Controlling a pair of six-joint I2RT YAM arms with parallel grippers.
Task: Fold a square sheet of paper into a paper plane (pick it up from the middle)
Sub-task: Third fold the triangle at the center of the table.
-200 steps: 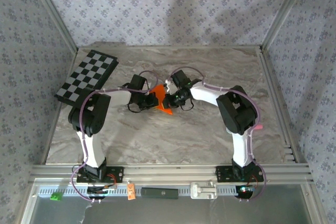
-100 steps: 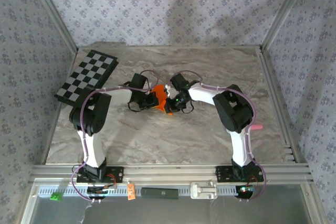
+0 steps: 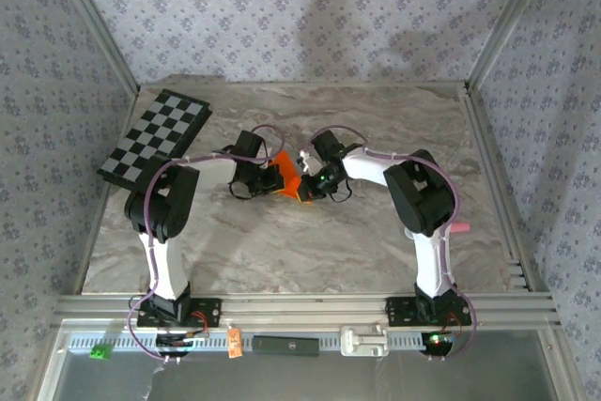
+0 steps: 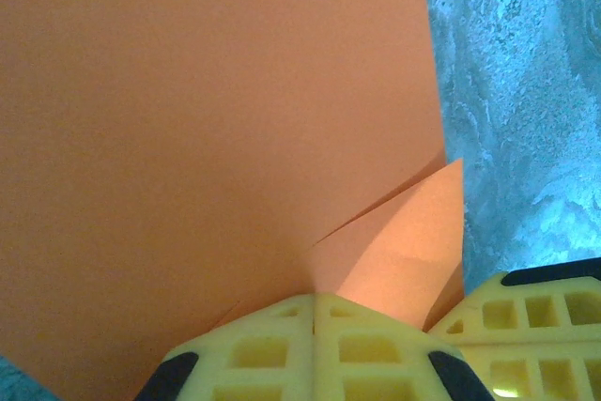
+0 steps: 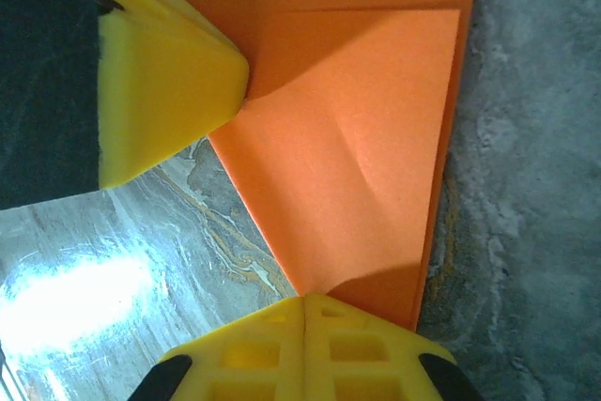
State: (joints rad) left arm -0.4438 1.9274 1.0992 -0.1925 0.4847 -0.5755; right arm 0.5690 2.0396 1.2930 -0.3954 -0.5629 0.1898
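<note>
Far off to the left of both pincers, a black-and-white checkerboard (image 3: 156, 137) lies at the back corner of the grey marble table (image 3: 282, 251). It has no part in this job.

The left pincer (image 3: 267, 177) is squeezed tight on one edge of the thin, bright orange sheet of paper (image 3: 287, 176). In the left wrist view the paper comes up right out from between its yellow fingers (image 4: 272, 354) and spreads wide in front of them. A folded flap with a sharp slanted edge sits just ahead of the fingertips.

The orange sheet of paper is between the two pincers, touching both. I cannot tell if it rests on the table or is lifted a little.

The right pincer (image 3: 316, 179) is squeezed tight too, and it grips the other side of the paper. In the right wrist view the paper has a soft bend across its top layer, and a yellow finger of the left pincer presses on it just ahead.

I think the job is in the middle: some folds are made, but this is not a plane yet. The step looks like making one more fold.

Next, the right pincer needs to let go before it moves away, so the thin paper does not rip. The edges need to line up before the fold is pressed flat.
</note>
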